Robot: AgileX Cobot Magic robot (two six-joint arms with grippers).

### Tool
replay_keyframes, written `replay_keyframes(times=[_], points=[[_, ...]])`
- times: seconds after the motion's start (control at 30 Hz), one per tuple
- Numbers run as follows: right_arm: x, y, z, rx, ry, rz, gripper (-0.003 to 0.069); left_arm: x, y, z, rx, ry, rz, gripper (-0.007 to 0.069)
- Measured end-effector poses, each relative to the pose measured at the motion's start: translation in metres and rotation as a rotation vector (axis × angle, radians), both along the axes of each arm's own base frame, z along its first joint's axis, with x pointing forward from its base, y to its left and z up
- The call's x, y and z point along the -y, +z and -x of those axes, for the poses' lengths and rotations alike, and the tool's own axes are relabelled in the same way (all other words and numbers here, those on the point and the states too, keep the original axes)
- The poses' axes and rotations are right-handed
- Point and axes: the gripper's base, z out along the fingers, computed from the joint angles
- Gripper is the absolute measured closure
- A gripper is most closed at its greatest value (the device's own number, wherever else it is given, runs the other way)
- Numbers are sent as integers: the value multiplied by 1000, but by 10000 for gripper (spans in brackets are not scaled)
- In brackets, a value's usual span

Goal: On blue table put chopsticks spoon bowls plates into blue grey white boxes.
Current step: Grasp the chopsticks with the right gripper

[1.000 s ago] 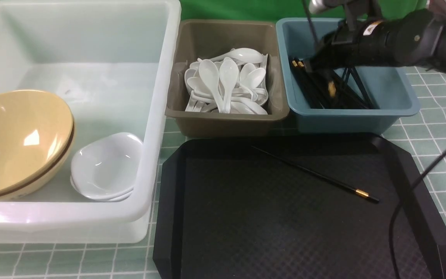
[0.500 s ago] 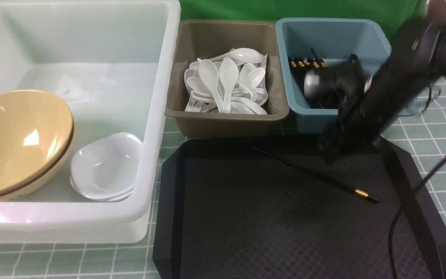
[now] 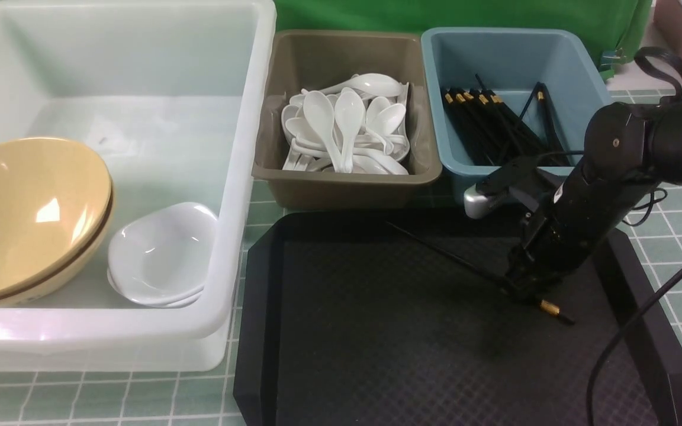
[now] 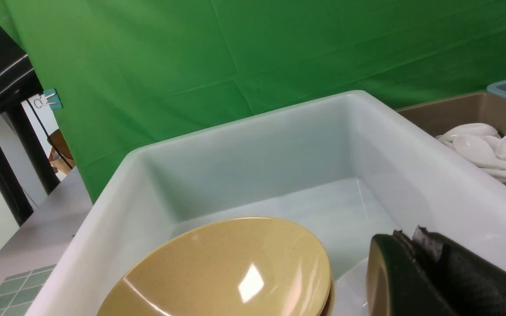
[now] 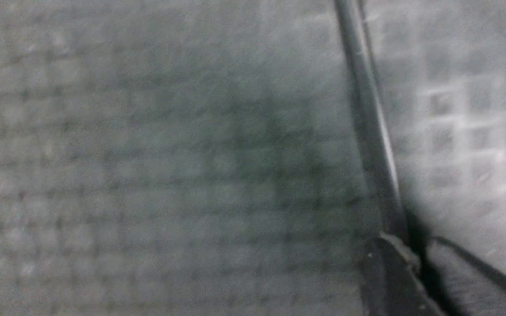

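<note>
Blue table [image 3: 140,393] carries white box [image 3: 246,148], grey box [image 3: 347,189], blue box [image 3: 518,56], black tray [image 3: 376,331].

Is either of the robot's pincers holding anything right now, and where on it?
The right pincer is still closing on the lone chopstick lying on the black tray, near its gold-banded end. The left pincer is shut, empty.

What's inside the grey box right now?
A heap of white spoons fills the grey box. Lower spoons and most of its floor are covered by the top ones.
</note>
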Motion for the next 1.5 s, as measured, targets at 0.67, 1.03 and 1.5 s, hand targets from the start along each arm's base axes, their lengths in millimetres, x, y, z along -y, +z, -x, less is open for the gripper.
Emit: replay_keyframes(times=[0.67,1.03,1.5], points=[[3,148,-19,766,-41,-169,622,0,0,0,0,0,1,622],[9,83,-10,264,65,-57,577,0,0,0,-1,0,1,622],[-14,13,-24,175,249,-7,321,0,0,0,-1,0,1,622]])
